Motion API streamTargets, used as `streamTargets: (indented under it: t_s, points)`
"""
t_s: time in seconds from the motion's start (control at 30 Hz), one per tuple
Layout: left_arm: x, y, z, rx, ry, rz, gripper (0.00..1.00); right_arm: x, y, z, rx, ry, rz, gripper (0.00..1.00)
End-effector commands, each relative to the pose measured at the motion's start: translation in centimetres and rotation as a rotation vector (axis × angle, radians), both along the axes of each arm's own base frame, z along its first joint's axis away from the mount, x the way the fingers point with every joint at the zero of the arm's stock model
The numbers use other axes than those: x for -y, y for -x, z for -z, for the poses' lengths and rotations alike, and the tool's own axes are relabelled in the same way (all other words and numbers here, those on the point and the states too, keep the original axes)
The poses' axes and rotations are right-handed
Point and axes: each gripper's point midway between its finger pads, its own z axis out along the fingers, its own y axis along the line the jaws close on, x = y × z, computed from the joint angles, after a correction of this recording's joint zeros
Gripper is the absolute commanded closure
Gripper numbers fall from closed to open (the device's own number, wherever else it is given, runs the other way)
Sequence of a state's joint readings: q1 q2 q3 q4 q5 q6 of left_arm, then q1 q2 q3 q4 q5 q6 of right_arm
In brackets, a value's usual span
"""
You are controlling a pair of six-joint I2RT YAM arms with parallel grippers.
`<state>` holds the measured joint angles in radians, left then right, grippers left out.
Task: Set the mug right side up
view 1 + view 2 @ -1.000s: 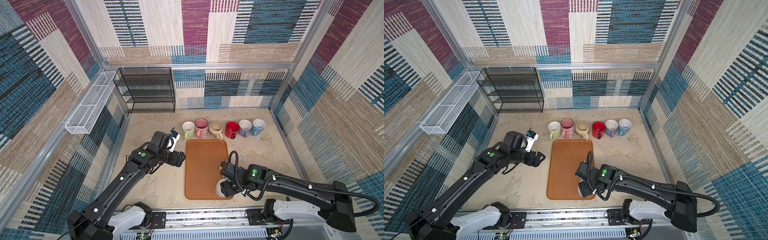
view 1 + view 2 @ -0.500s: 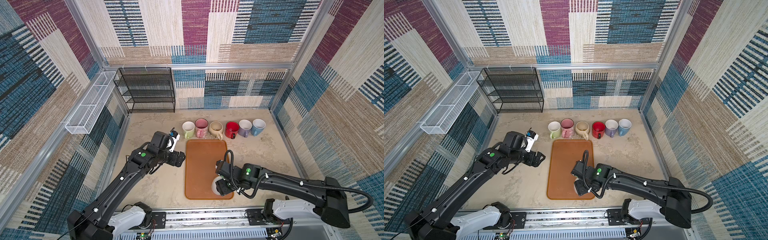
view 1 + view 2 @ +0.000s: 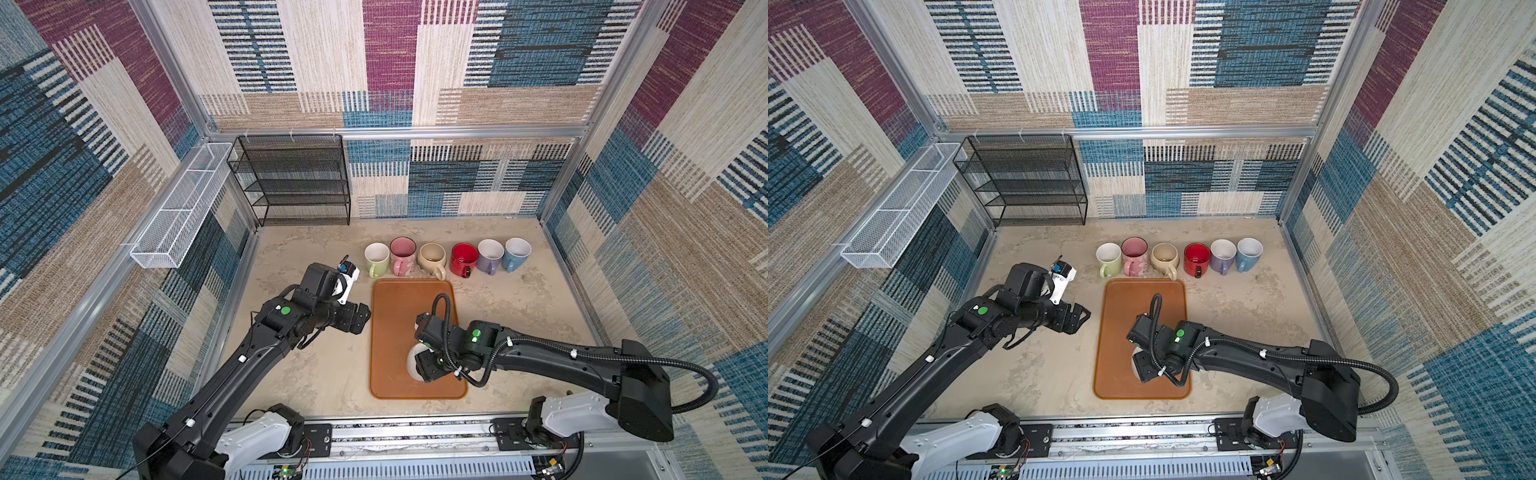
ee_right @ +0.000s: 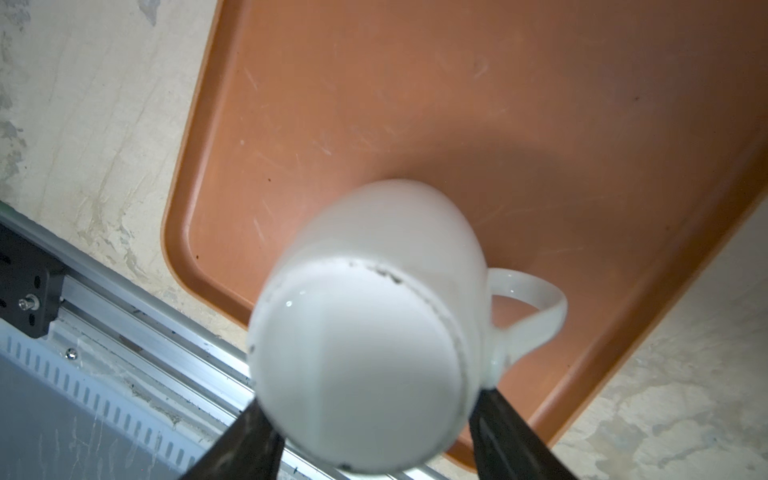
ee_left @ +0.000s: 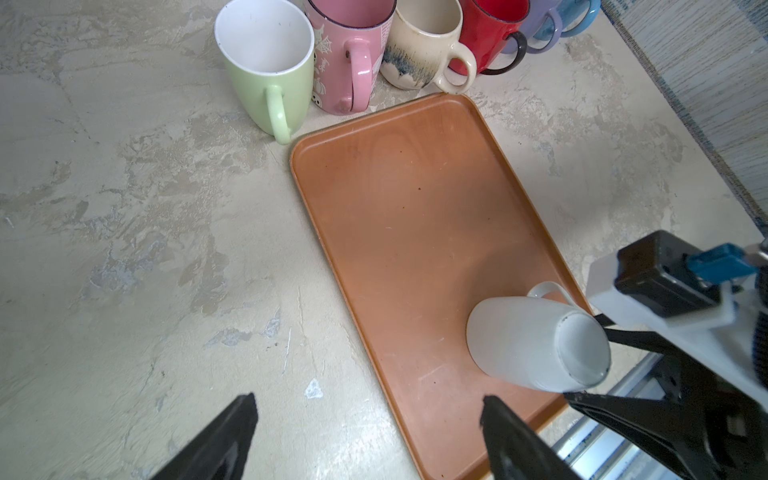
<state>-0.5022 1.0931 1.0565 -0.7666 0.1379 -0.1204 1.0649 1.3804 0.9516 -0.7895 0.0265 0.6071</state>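
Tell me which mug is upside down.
The white mug on the orange tray, base up; the six mugs in the row behind it stand rim up.

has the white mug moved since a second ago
Yes. In both top views the white mug has shifted left, from the right edge of the tray toward the middle of its width, staying at the near end.

Right hand [image 3: 422, 365] at white mug [image 3: 411, 358] on orange tray [image 3: 395, 307]; left hand [image 3: 362, 318] just beside tray; mug row [image 3: 432, 257] behind.
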Motion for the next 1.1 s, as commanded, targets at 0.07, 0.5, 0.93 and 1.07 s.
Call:
streamTargets:
  t_s: [0.07, 0.5, 0.93, 1.07]
  points:
    - [0.2, 0.0, -0.3, 0.02, 0.005, 0.02, 0.11, -1.4, -2.2, -1.1, 0.041, -0.08, 0.014, 0.32]
    - [0.7, 0.7, -0.7, 0.012, 0.0, 0.047, 0.12, -2.0, -0.7, -5.1, 0.017, -0.249, -0.068, 0.29]
    - [1.8, 6.0, 1.5, -0.023, 0.032, 0.104, 0.19, 1.6, -7.1, -5.5, 0.066, -0.279, 0.047, 0.75]
    - [3.2, 7.3, 3.0, -0.053, 0.047, 0.128, 0.22, 1.4, -9.1, -4.8, 0.072, -0.286, 0.048, 0.79]
